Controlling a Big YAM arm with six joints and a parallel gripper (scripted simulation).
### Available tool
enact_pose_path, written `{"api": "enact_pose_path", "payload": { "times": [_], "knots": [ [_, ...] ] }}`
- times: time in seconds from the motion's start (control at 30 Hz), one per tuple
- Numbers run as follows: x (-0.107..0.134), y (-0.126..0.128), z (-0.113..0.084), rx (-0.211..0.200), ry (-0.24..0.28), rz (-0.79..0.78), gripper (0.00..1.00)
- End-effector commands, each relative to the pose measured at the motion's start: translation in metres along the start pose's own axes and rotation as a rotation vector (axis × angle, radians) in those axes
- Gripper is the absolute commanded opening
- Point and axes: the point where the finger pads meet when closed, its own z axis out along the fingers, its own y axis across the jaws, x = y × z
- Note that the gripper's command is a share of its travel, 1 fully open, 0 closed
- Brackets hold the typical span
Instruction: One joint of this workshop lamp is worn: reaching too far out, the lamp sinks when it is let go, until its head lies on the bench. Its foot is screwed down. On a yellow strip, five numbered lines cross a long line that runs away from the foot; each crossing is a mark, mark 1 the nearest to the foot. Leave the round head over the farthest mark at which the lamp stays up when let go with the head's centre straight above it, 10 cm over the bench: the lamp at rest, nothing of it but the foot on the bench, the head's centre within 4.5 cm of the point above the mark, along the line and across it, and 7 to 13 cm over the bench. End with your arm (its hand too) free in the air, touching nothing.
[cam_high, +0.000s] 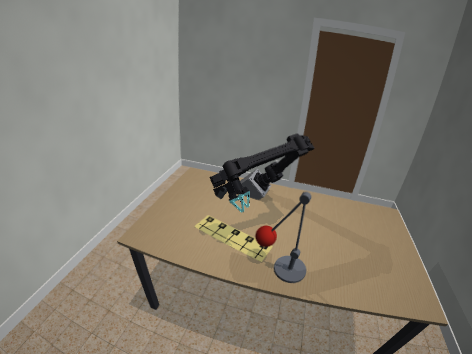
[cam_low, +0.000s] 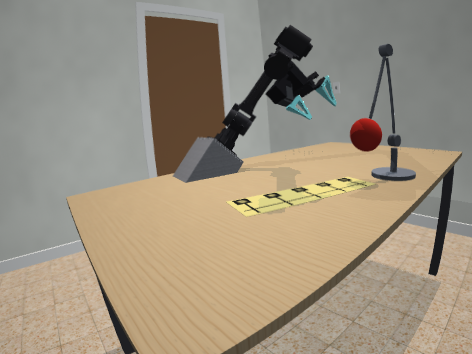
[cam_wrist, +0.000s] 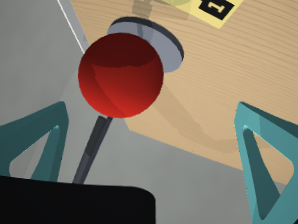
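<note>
The exterior view shows the gripper (cam_high: 241, 201) (cam_low: 316, 102) (cam_wrist: 151, 111) wide open with nothing between its teal fingers, raised above the bench (cam_high: 345, 260) (cam_low: 175, 250) (cam_wrist: 210, 115) and apart from the lamp. The lamp's round red head (cam_high: 266, 236) (cam_low: 366, 134) (cam_wrist: 121, 75) hangs clear of the bench at the near-foot end of the yellow strip (cam_high: 231, 238) (cam_low: 305, 193) (cam_wrist: 220, 22), its two thin arms folded up to a high joint (cam_high: 305, 198) (cam_low: 385, 50) and its grey foot (cam_high: 283, 273) (cam_low: 393, 174) (cam_wrist: 172, 56) resting on the wood.

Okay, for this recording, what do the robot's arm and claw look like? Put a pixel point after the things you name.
The arm (cam_high: 265, 156) (cam_low: 259, 90) is black, with chunky rounded joints and slimmer links between them, on a gray, slant-sided base (cam_low: 206, 162). The claw (cam_high: 241, 201) (cam_low: 316, 105) (cam_wrist: 151, 111) has two teal fingers, each an open, tapering triangular frame. No sleeve or lettering can be made out on either.
</note>
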Motion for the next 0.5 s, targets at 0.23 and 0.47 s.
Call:
{"api": "enact_pose_path", "payload": {
  "times": [0.23,0.47],
  "knots": [
    [0.014,0.014,-0.004,0.023,0.043,0.109,1.00],
    [0.032,0.028,-0.009,0.038,0.061,0.137,1.00]
  ]
}}
